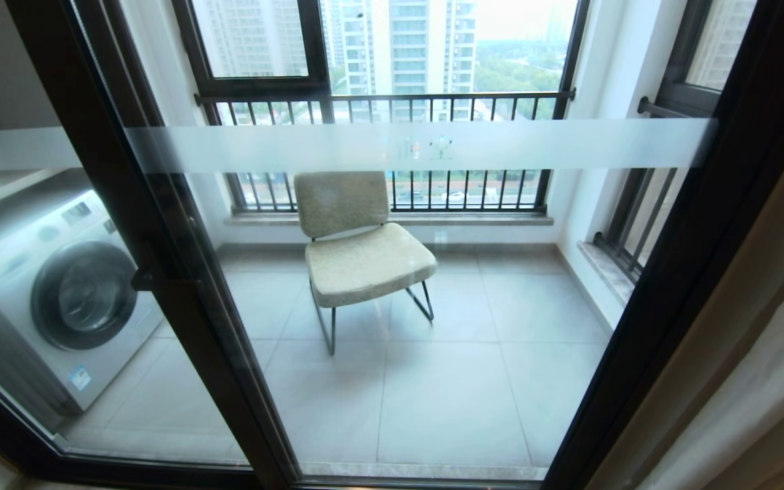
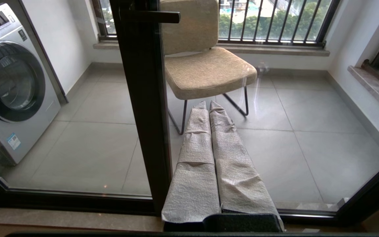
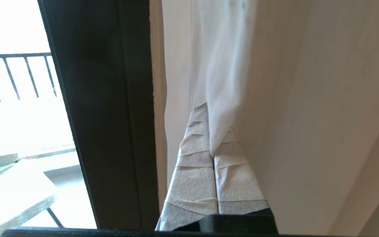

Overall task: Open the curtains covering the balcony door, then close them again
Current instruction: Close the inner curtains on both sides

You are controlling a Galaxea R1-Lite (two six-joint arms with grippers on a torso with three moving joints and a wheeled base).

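1. Washing machine [image 1: 58, 292] stands left of the balcony door [image 1: 160, 272]'s middle post; a chair [image 1: 358, 252] sits behind the glass, right of that post.
2. Left gripper [image 2: 209, 108], fingers pressed together and empty, points at the door beside the post.
3. Right gripper [image 3: 214, 131] pinches the curtains [image 3: 229, 82], gathered right of the door frame.

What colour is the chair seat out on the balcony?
Pale beige chair seat, speckled fabric, clearest in the left wrist view.
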